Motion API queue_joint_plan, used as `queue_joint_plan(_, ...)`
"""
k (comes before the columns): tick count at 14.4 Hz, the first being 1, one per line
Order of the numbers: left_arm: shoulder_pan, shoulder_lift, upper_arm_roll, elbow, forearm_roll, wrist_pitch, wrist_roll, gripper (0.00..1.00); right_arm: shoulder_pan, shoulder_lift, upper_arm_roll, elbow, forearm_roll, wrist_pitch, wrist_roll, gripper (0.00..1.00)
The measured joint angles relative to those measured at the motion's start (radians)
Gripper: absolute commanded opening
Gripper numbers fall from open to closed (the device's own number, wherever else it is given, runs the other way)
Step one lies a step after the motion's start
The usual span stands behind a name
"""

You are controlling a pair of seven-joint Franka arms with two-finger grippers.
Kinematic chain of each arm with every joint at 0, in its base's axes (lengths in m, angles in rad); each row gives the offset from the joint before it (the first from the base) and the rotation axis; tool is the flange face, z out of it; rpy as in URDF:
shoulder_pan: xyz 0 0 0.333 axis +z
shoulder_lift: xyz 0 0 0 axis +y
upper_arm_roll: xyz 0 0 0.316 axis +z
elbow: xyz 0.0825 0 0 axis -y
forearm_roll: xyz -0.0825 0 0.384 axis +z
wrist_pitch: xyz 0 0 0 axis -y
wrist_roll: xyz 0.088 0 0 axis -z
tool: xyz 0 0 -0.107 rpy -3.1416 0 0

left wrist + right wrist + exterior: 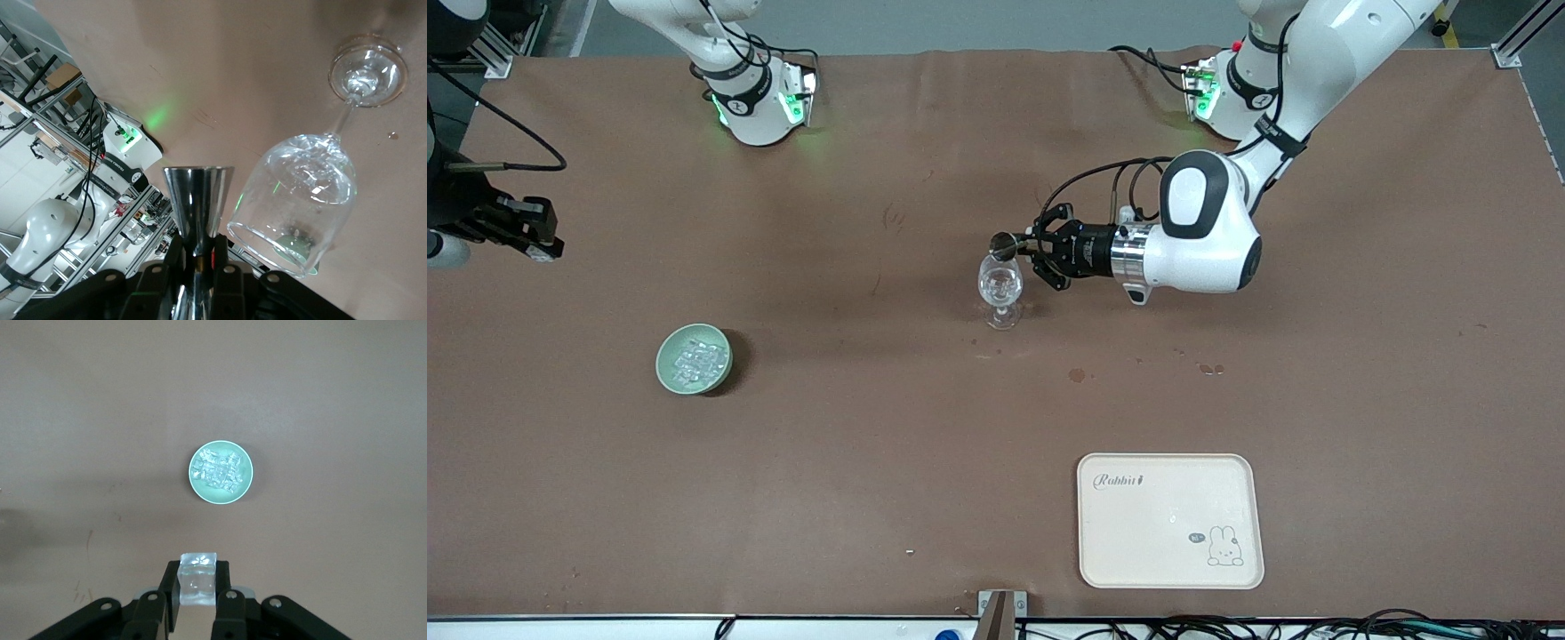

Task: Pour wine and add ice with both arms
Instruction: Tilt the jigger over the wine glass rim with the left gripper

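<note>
Pouring step underway at the glass, with 1 ice cube [198,579] already waiting in the other pincer.

Left gripper [1028,250] is pinching a small steel jigger [198,208] and holding it tipped sideways, mouth at the rim of the stemmed glass [1000,287], which is standing mid-table at 9 o'clock from that gripper. Right gripper [198,587] is clamping the cube between its fingers, hovering over bare table at the right arm's end, and waiting. Remaining ice [696,359] is sitting in the pale green bowl [667,373], at about 8 o'clock from the glass. Next move is probably calling for the jigger to clear away, then the cube to be carried over the glass and released. Cream tray [1170,519] is lying at 5 o'clock from the glass.
</note>
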Motion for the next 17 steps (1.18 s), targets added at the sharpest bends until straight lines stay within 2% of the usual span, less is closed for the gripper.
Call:
queue_joint_plan(5, 0.001, 0.0, 0.001, 0.0, 0.13, 0.0, -0.136, 0.01, 0.0, 0.0, 0.0, 0.0, 0.0, 0.0, 0.0, 0.07)
queue_joint_plan(11, -0.004, 0.0, 0.0, 0.004, 0.157, 0.0, -0.201, 0.01, 0.0, 0.001, 0.0, 0.0, 0.0, 0.0, 0.0, 0.07)
queue_joint_plan(17, -0.038, 0.0, -0.001, 0.037, 0.302, 0.001, -0.381, 0.01, 0.0, 0.001, 0.0, 0.0, 0.0, 0.0, 0.0, 0.07)
